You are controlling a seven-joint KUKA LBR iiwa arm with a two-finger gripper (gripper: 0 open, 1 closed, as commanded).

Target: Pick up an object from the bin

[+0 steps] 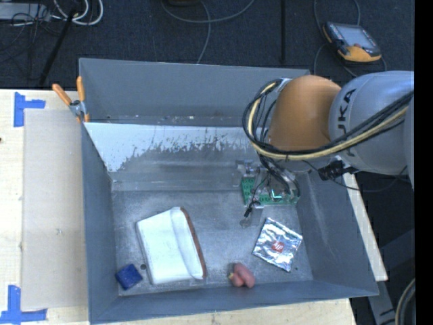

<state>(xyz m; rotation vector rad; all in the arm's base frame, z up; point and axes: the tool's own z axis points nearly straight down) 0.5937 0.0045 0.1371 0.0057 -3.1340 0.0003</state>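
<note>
I come into the grey metal bin (162, 147) from the right, my wrist bent over so that my gripper (253, 207) points down at the floor near the back wall, right of the middle. My orange cover (301, 112) rides high above it, with black and yellow cables (257, 124) looping round its left side. I hang close over bare floor and I see nothing between my jaws. Whether they are released or clenched I cannot tell, because the green board at my wrist and its shadow hide their tips.

The contents lie loose and flat, well apart from one another, so I judge that each could be taken without disturbing its neighbours. Nearest to me is a silver foil packet (277, 244) with a red mark, crinkled and turned cornerwise, just beside me toward the front right. I take it as the likeliest thing to pick, though I am not over it. Being thin and flat on the metal, it would probably be awkward to pinch.

A pinkish lump (241, 275) sits near the front wall. A white pad (168, 246) with a brown edge lies slantwise at front left, and a small blue block (128, 276) lies near its lower corner.
</note>
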